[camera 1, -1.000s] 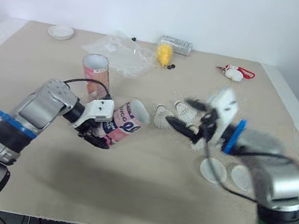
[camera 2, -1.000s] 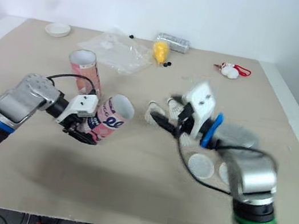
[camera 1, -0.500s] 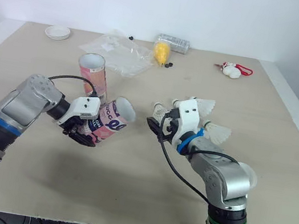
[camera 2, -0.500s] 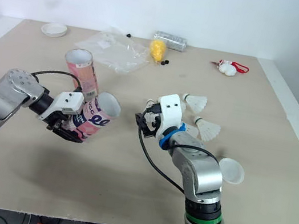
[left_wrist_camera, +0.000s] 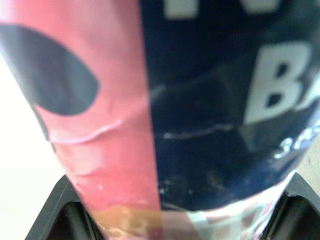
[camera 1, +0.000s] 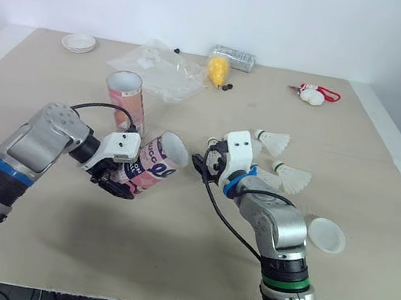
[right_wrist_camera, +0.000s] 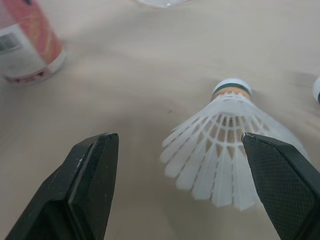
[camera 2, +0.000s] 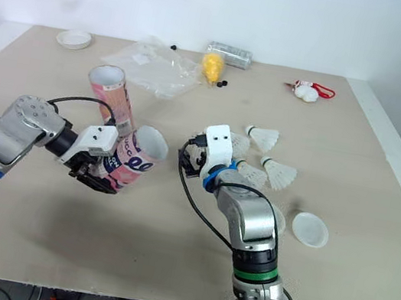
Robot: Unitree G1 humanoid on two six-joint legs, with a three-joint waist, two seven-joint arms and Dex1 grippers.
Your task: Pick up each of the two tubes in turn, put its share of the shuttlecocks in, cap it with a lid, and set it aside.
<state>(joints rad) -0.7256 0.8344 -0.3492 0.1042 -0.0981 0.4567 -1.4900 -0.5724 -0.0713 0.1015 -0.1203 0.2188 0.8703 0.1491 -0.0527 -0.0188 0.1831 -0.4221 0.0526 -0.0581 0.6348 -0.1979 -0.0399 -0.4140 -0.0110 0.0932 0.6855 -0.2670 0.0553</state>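
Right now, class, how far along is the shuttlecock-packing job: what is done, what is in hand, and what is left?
Done: nothing is capped or set aside yet. In hand: the left gripper holds a pink and navy cardboard tube tilted, mouth open; the right gripper is open, aimed at a white feathered shuttlecock. Left: other loose shuttlecocks, the upright second pink tube, and a white round lid.

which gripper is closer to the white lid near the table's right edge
Right. The right gripper sits open left of the lid, which lies beside that arm's elbow; the left gripper, holding the tilted tube, is farther left again.
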